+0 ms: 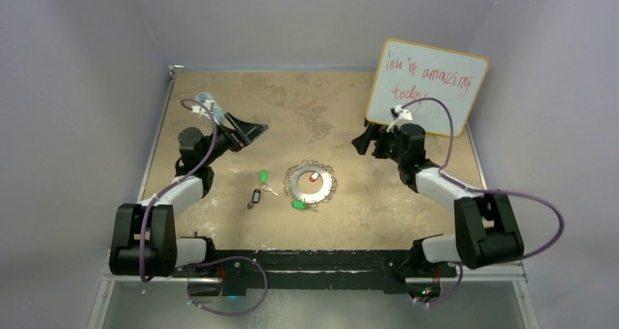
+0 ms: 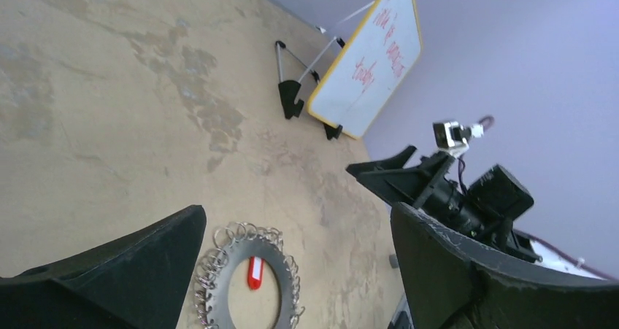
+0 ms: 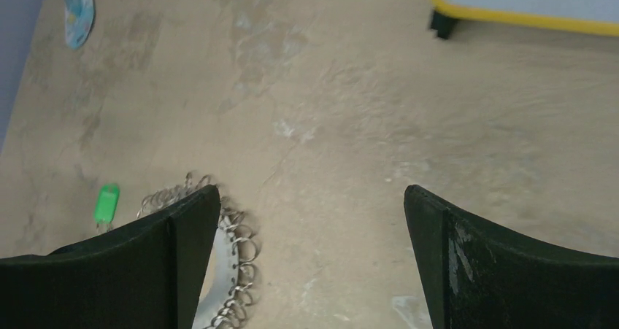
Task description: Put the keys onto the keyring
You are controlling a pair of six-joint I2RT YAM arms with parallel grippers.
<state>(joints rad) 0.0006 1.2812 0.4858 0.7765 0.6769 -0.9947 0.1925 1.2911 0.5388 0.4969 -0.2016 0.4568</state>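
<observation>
The keyring (image 1: 310,184), a flat silver ring with wire loops round its rim, lies mid-table. A red-tagged key (image 1: 314,176) rests in its hole. A green-tagged key (image 1: 263,176) and a black-tagged key (image 1: 255,197) lie to its left, and another green-tagged key (image 1: 298,204) lies at its near-left rim. My left gripper (image 1: 252,130) hovers open, back left of the ring. The left wrist view shows the keyring (image 2: 248,289) and red tag (image 2: 253,272) below the left gripper (image 2: 297,219). My right gripper (image 1: 361,141) stands open, back right; under the right gripper (image 3: 310,198) is bare table, with the keyring (image 3: 241,249) at its left finger.
A yellow-framed whiteboard (image 1: 427,88) on a stand leans at the back right. A blue-and-white oval object (image 1: 206,99) lies at the back left, near the left wall. Purple walls close in the table on three sides.
</observation>
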